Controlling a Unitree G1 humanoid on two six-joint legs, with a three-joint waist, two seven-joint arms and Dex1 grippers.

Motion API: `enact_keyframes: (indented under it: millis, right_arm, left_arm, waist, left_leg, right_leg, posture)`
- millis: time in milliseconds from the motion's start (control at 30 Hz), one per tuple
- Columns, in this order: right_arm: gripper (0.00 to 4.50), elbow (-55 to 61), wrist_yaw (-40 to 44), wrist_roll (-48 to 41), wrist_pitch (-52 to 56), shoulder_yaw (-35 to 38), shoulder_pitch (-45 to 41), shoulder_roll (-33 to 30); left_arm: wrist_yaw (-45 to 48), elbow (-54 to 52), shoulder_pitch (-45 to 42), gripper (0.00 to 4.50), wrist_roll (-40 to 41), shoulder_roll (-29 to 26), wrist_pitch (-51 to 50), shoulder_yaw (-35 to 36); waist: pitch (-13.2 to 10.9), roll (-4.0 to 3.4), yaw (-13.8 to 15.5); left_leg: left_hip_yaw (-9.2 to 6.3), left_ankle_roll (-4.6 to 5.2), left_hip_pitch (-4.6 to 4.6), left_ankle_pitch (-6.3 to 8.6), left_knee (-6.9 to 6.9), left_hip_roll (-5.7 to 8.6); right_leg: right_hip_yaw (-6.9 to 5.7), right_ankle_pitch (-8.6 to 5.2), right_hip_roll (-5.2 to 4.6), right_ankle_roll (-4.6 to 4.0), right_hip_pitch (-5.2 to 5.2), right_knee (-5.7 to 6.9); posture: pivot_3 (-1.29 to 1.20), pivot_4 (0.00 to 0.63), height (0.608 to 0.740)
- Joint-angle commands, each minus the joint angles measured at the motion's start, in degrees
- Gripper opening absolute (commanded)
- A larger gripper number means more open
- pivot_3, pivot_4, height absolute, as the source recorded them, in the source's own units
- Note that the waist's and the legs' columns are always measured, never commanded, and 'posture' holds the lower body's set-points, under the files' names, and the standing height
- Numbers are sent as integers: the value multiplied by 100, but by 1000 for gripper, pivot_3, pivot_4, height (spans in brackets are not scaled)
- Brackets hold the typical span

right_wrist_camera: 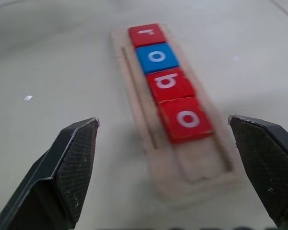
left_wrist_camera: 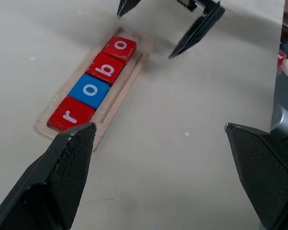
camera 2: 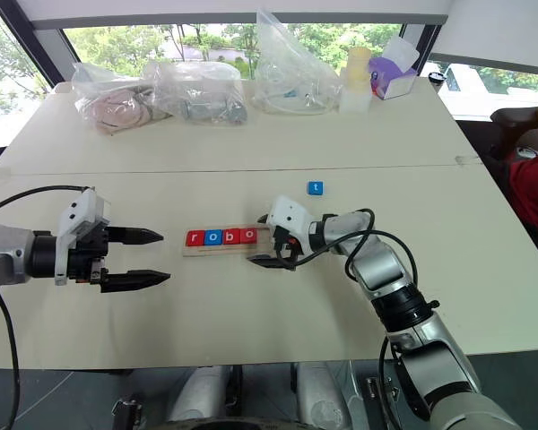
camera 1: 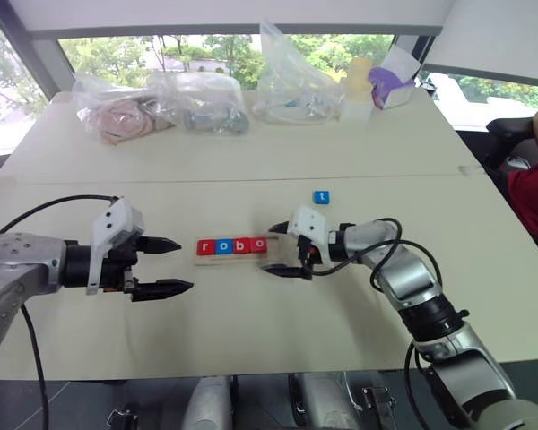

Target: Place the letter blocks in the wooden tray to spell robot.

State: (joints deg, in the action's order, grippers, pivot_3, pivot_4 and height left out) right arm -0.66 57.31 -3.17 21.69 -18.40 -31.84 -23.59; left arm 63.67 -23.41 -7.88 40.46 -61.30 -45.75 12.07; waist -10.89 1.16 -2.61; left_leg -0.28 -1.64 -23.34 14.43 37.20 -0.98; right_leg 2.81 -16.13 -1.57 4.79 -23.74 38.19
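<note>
Letter blocks first: four of them, r (right_wrist_camera: 147, 32), o (right_wrist_camera: 156, 57), b (right_wrist_camera: 170, 83) and a second o (right_wrist_camera: 186, 118), already sit in a row in the wooden tray (camera 1: 200, 260), so one slot at the tray's right end is bare.

Right gripper (camera 1: 281, 251) hangs right at that bare end of the tray, fingers spread wide with nothing between them. From its wrist view the open slot sits squarely between the two fingers, with the last o block just past it. My guess is it's there because that's where the latest block went in.

Left gripper (camera 1: 163, 266) is off the tray's left end, a bit apart from it, also wide open and empty, pointing along the tray. Looks like it's just waiting its turn, or keeping clear.

Blue t block (camera 1: 321, 197) lies loose on the table (camera 1: 251, 331) beyond the tray's right end, near the right arm, so that arm seems the natural pick for fetching it. Farther back from the tray are some plastic bags (camera 1: 197, 103) and bottles, none of it in the way.
</note>
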Motion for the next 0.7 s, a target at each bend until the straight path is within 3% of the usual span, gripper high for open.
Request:
enact_keyframes:
  millis: [33, 700]
  right_arm:
    - [4478, -196, -290, 121, -366, 12, -83, 115]
    - [4478, -1366, -642, 376, -985, 23, -558, 321]
  left_arm:
    - [53, 15, -110, 4500, 1, -67, 37, 31]
    - [4, -33, 88, 4500, -102, -7, 64, 44]
  waist:
    - [1, 1, 8]
    - [1, 1, 8]
  left_leg:
    - [0, 0, 0, 0, 0, 0]
    - [-1, 0, -2, 0, -1, 2]
  right_leg:
    - [0, 0, 0, 0, 1, -1]
    - [0, 0, -4, 1, 1, -1]
  posture:
    - [0, 150, 735]
    - [0, 150, 735]
